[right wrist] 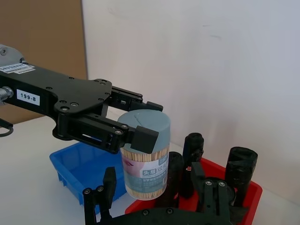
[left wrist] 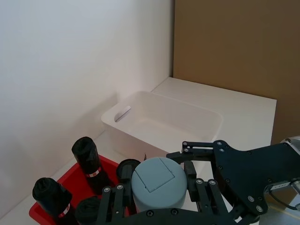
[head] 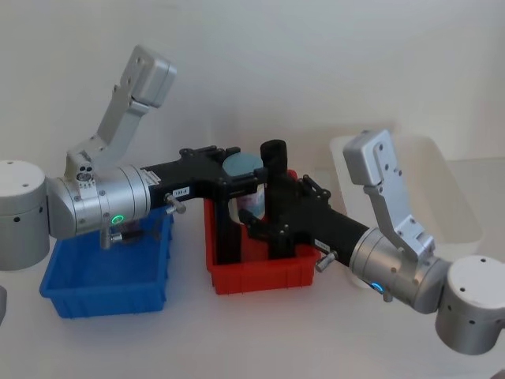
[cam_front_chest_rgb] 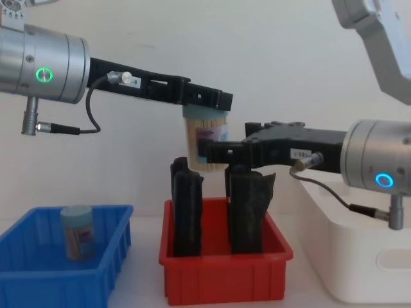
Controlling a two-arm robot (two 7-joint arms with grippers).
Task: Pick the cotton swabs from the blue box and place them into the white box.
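Observation:
My left gripper (cam_front_chest_rgb: 205, 102) is shut on the pale blue lid of a cotton swab jar (cam_front_chest_rgb: 204, 144), which hangs upright above the red tray. The right gripper (cam_front_chest_rgb: 215, 153) reaches in from the white box side. It is open, with a finger on either side of the jar's lower part (right wrist: 144, 164), not touching it. A second cotton swab jar (cam_front_chest_rgb: 77, 231) stands in the blue box (cam_front_chest_rgb: 38, 282). The white box (left wrist: 164, 123) sits on the far side of the red tray and holds nothing I can see.
A red tray (cam_front_chest_rgb: 225, 279) sits between the blue box and the white box and holds several tall black upright objects (cam_front_chest_rgb: 247, 208), directly under the held jar. A white wall stands close behind the boxes.

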